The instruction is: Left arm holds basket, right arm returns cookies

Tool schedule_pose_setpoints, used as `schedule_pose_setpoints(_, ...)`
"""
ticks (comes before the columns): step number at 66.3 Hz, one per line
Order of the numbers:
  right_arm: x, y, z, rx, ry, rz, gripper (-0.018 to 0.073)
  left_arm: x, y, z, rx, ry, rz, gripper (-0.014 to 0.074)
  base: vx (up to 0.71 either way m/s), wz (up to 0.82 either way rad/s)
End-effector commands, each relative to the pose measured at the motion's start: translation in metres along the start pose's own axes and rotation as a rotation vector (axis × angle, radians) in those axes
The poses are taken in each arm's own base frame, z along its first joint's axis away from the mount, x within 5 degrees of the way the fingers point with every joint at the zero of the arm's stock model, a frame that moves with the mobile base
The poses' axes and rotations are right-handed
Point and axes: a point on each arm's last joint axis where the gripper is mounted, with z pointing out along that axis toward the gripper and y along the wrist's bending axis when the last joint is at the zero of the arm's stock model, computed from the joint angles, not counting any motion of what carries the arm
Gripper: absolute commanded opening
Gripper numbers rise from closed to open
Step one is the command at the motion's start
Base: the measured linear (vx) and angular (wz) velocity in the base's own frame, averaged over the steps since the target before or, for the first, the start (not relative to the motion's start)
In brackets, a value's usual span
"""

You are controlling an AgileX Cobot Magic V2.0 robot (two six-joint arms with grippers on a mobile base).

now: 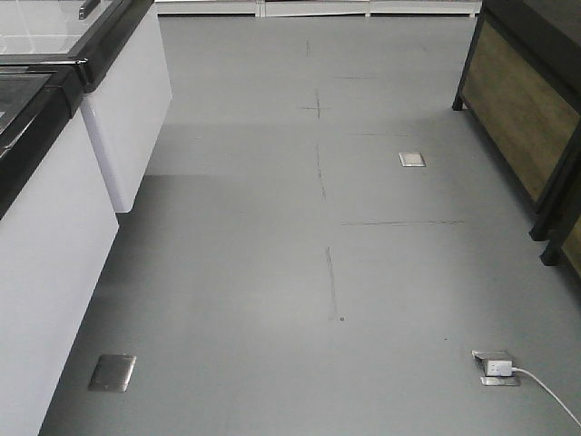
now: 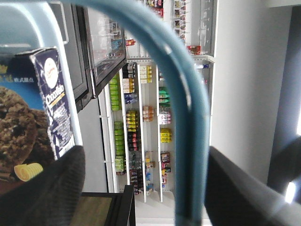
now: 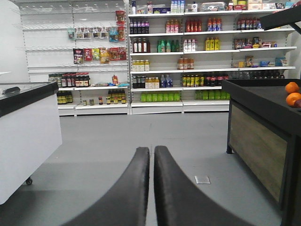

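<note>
In the left wrist view the basket's blue handle (image 2: 186, 103) arches down between the two black fingers of my left gripper (image 2: 143, 160). It lies against the right finger (image 2: 249, 193), with a wide gap to the left one (image 2: 42, 188); the jaws stand open. The pale blue basket rim (image 2: 28, 14) shows at top left. The cookies (image 2: 28, 117), a dark navy box with a chocolate cookie picture, stand in the basket beside the left finger. My right gripper (image 3: 151, 150) is shut on nothing and held over the grey floor. Neither gripper appears in the front view.
A white freezer cabinet with a black top (image 1: 54, 182) lines the left side. A wooden-panelled black stand (image 1: 526, 109) is on the right, with oranges (image 3: 292, 93) on it. Stocked shelves (image 3: 160, 61) fill the far wall. A white plug and cable (image 1: 508, 371) lie on the floor.
</note>
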Motion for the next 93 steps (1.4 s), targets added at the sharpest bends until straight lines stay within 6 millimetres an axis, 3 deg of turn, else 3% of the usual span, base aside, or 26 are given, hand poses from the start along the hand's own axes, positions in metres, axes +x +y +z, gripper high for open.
schedule_pose_setpoints(1, -0.002, 0.000, -0.001, -0.004, -0.071, -0.010, -0.0011, 0.015, -0.042, 0.001, 0.151, 0.036, 0.015, 0.0441, 0.00, 0.00)
schedule_pose_setpoints(8, -0.002, 0.000, -0.001, -0.004, -0.071, -0.010, -0.0011, 0.019, -0.042, 0.006, 0.152, 0.055, 0.013, 0.0306, 0.00, 0.00)
schedule_pose_setpoints(18, -0.002, 0.000, -0.001, -0.004, -0.071, -0.010, -0.0011, 0.021, -0.047, 0.002, 0.159, 0.050, 0.024, -0.0002, 0.00, 0.00)
schedule_pose_setpoints(27, -0.002, 0.000, -0.001, -0.004, -0.071, -0.010, -0.0011, 0.017, -0.068, -0.016, 0.162, -0.065, 0.069, -0.0008, 0.00, 0.00)
schedule_pose_setpoints(35, -0.002, 0.000, -0.001, -0.004, -0.071, -0.010, -0.0011, 0.025, -0.091, -0.026, 0.179, -0.121, 0.090, -0.0006, 0.00, 0.00)
schedule_pose_setpoints(45, -0.002, 0.000, -0.001, -0.004, -0.071, -0.010, -0.0011, 0.048, -0.109, -0.014, 0.214, -0.038, 0.093, -0.0005, 0.00, 0.00)
schedule_pose_setpoints(57, -0.002, 0.000, -0.001, -0.004, -0.071, -0.010, -0.0011, 0.093, -0.153, 0.011, 0.314, 0.153, 0.212, -0.0004, 0.00, 0.00)
schedule_pose_setpoints(69, -0.002, 0.000, -0.001, -0.004, -0.071, -0.010, -0.0011, 0.154, -0.198, 0.029, 0.442, 0.356, 0.370, -0.0004, 0.00, 0.00)
schedule_pose_setpoints(83, -0.002, 0.000, -0.001, -0.004, -0.071, -0.010, -0.0011, 0.226, -0.207, 0.049, 0.520, 0.608, 0.443, -0.0003, 0.00, 0.00)
schedule_pose_setpoints(93, -0.002, 0.000, -0.001, -0.004, -0.071, -0.010, -0.0011, 0.291, -0.205, 0.064, 0.548, 0.786, 0.475, -0.0003, 0.00, 0.00)
